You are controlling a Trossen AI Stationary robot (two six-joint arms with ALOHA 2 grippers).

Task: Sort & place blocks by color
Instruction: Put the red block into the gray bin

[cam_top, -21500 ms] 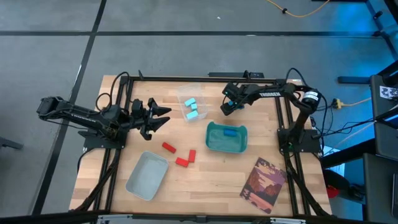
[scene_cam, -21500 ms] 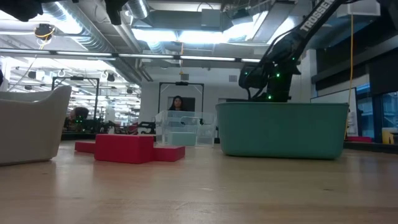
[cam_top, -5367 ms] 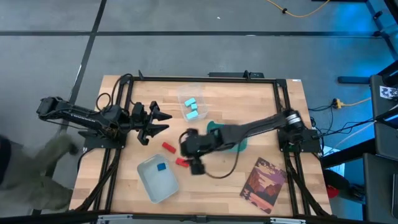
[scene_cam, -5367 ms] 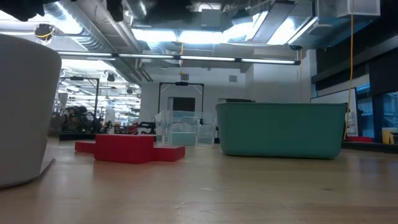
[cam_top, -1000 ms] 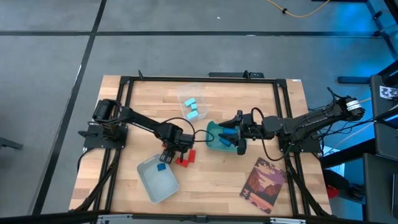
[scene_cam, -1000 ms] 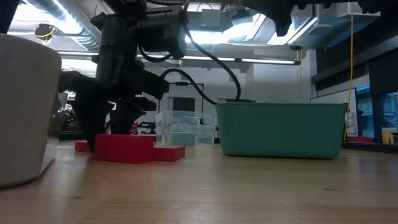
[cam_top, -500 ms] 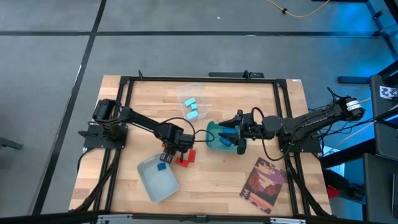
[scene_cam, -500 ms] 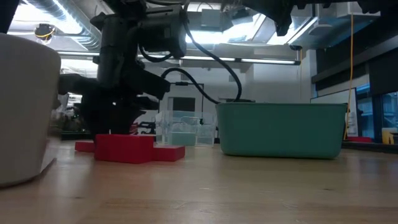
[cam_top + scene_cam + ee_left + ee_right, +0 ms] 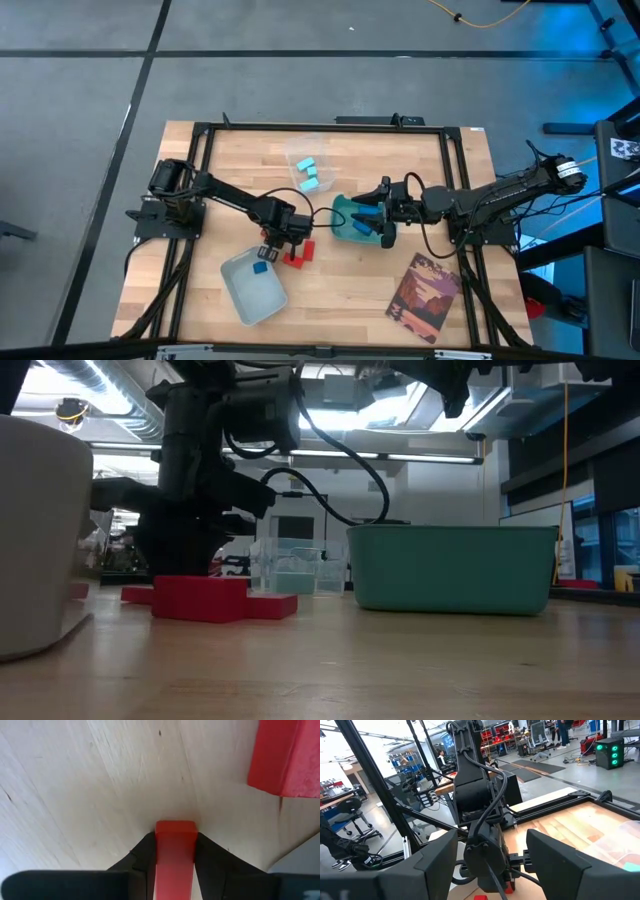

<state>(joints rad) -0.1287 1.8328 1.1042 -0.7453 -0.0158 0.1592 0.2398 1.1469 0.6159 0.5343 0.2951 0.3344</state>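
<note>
Between the left gripper (image 9: 175, 865) fingers: a red block (image 9: 175, 850), long axis along them, gripped (right gripper (image 9: 385, 222) open over teal bin (image 9: 345, 232)).

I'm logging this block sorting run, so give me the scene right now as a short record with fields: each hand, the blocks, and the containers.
left hand: down at the table by the grey tray, fingers closed on a red block
right hand: open, over the teal bin, holding nothing visible
other red blocks: on the table beside the left hand
light cyan blocks: in the clear container
grey tray: holds one darker blue block
</note>
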